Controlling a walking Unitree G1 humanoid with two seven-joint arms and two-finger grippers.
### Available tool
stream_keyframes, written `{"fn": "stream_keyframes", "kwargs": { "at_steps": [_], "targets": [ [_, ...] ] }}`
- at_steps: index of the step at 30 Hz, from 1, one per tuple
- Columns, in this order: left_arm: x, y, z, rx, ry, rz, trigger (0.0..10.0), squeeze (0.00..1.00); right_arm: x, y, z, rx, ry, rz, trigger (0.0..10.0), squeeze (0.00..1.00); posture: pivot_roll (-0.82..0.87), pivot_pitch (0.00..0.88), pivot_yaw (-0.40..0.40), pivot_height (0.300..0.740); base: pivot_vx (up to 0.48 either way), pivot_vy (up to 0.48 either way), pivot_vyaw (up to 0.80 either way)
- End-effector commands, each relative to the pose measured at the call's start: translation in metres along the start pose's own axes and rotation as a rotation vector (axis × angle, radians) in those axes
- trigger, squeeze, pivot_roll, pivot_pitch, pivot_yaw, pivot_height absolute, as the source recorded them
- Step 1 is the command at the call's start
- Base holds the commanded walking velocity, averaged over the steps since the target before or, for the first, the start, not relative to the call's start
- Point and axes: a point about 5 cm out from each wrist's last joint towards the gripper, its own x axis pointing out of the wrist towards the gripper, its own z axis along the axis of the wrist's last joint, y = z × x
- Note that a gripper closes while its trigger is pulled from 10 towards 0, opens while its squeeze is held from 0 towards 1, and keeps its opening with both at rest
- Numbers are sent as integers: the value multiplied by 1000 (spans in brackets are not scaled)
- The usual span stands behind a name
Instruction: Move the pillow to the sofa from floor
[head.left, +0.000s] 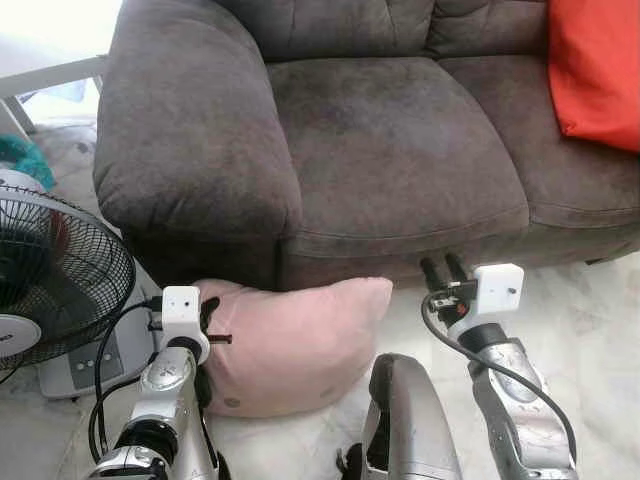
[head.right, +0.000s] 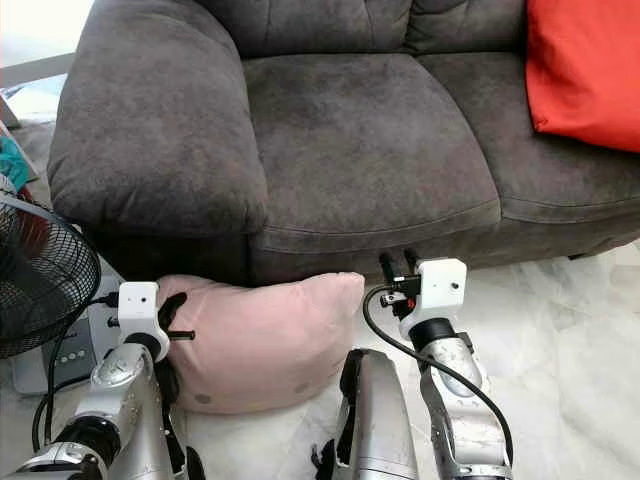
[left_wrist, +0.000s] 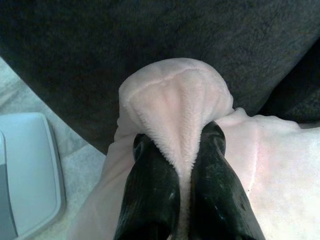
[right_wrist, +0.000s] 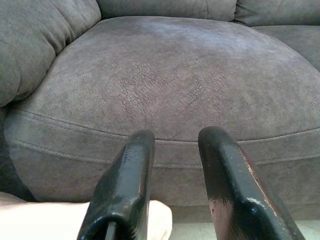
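Sofa (head.left: 390, 150) in dark grey fills the scene, its near seat cushion bare, while the pink pillow (head.left: 300, 345) lies on the floor against the foot of its front edge, below the arm. Left gripper (left_wrist: 177, 165) is pinched tight on a corner of the pillow, and the right gripper (right_wrist: 172, 150) hovers parted and empty before the seat front. Grasp looks made; the next move calls for lifting the pillow onto the seat.

Black-caged fan (head.left: 50, 275) at nine o'clock on a pale marble floor (head.left: 600, 330), orange cushion (head.left: 597, 70) at two o'clock.
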Motion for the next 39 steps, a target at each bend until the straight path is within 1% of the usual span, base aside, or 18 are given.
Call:
{"fn": "stream_keyframes", "kwargs": {
  "at_steps": [1, 6, 16, 27, 39],
  "targets": [
    [8, 3, 31, 24, -135, 6, 10000, 0, -1, -4, -3, 4, 5, -23, 10000, 0, 131, 119, -85, 446, -244, 0, 0],
    [7, -1, 32, 28, -143, -7, 10000, 0, 2, -2, -4, 11, -1, -24, 10000, 0, 141, 110, -81, 446, -249, 0, 0],
    [1, -1, 30, 31, -147, -19, 10000, 0, 4, 2, -6, 20, -7, -26, 10000, 0, 156, 107, -72, 446, -307, 0, 0],
    [0, -6, 31, 29, -143, -27, 10000, 0, 5, 0, -9, 17, -4, -37, 10000, 0, 156, 98, -72, 446, -344, 0, 0],
    [-2, -4, 31, 29, -140, -21, 10000, 0, 8, 2, -10, 17, -7, -28, 10000, 0, 160, 88, -74, 446, -396, 0, 0]
  ]
}}
